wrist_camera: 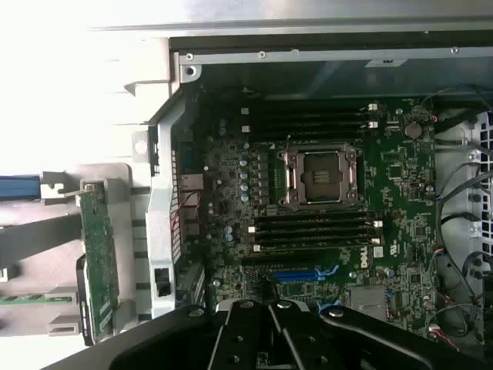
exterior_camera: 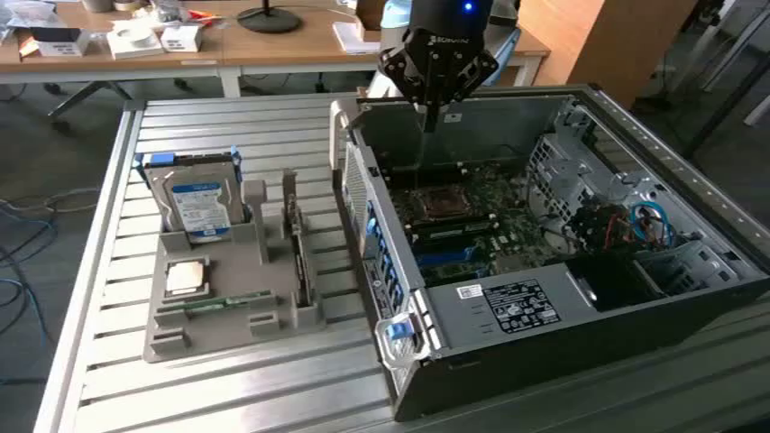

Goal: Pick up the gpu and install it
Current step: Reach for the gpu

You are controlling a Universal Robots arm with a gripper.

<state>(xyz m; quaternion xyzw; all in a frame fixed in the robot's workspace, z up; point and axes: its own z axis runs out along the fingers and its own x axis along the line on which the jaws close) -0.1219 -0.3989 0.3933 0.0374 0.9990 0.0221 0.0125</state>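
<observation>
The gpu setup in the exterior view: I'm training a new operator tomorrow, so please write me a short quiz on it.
1. True or false: the gripper holds the gpu.
2. Where does the gpu stand? A) on edge in the grey holder B) in a motherboard slot C) on the wooden desk
3. Fill in: the gripper hangs over the open ____.
Key: 1 false; 2 A; 3 computer case.

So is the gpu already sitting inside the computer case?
No, the gpu stands on edge in the grey holder on the table, outside the open computer case.
</observation>
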